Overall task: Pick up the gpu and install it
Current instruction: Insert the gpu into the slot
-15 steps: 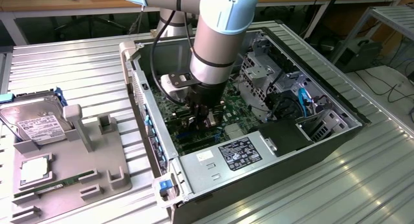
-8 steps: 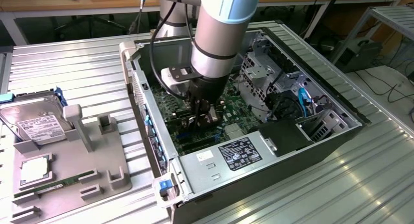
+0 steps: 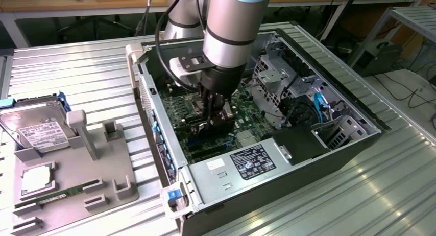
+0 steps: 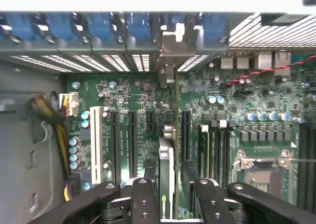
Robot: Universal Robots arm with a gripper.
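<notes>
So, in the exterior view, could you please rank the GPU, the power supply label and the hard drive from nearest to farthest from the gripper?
1. GPU: at the gripper, upright on the motherboard.
2. Power supply label: inside the case, toward the camera.
3. Hard drive: outside the case, far on the exterior view's left.

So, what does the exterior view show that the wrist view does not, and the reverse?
Exterior view: the hard drive on the grey fixture beside the computer case, and the power supply label. Wrist view: the gpu standing edge-on among the slots, the white slot, yellow cables. Both: the motherboard and the tool.
</notes>
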